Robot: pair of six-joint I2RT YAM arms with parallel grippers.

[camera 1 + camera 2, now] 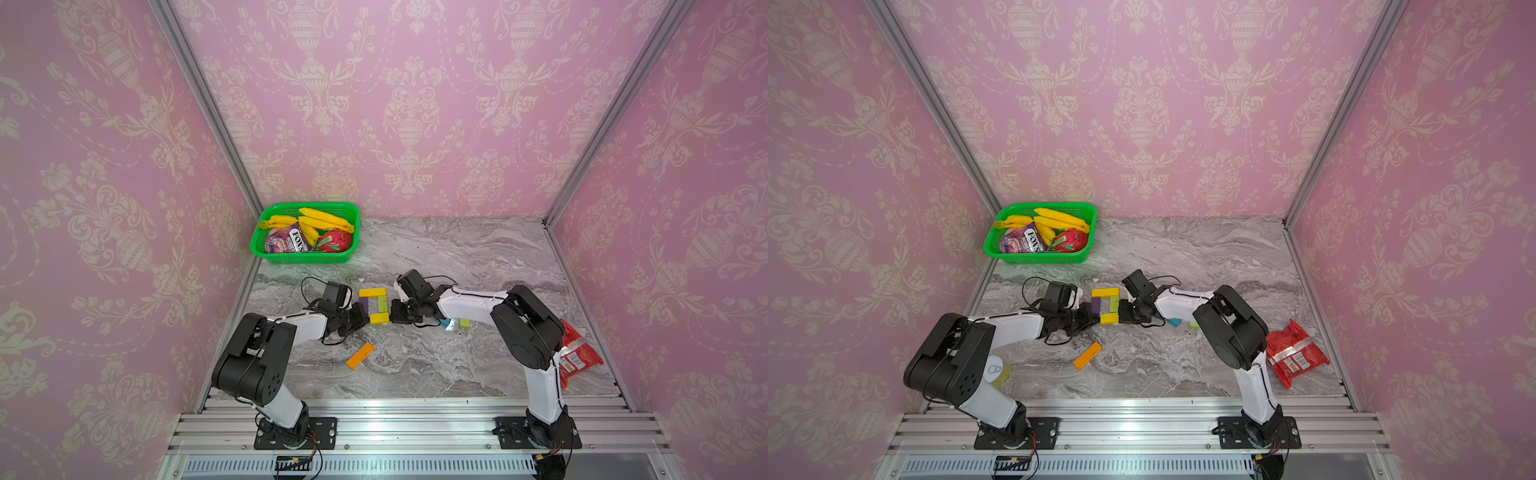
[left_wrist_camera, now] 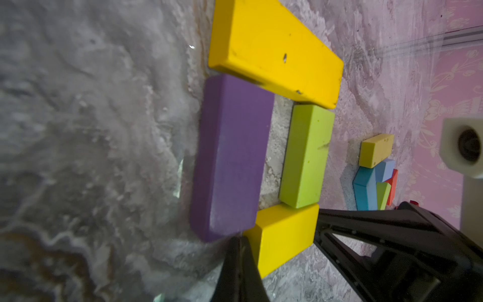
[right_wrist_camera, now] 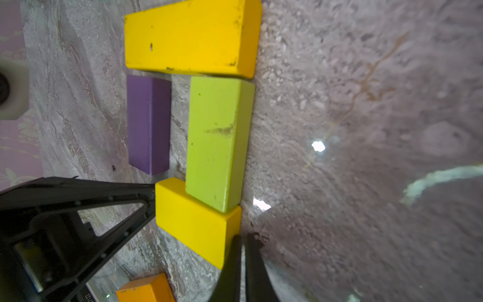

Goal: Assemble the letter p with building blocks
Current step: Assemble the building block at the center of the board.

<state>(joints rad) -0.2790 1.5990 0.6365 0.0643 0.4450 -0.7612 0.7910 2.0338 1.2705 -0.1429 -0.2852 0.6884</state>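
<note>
Both left fingers (image 2: 236, 264) and right fingers (image 3: 254, 264), shut and empty, sit at opposite ends of the short yellow block (image 1: 379, 318).

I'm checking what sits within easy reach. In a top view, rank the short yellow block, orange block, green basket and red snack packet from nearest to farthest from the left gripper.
1. short yellow block, at the tip of the left gripper.
2. orange block, just toward the robot's base.
3. green basket, back left corner.
4. red snack packet, far right edge.
</note>
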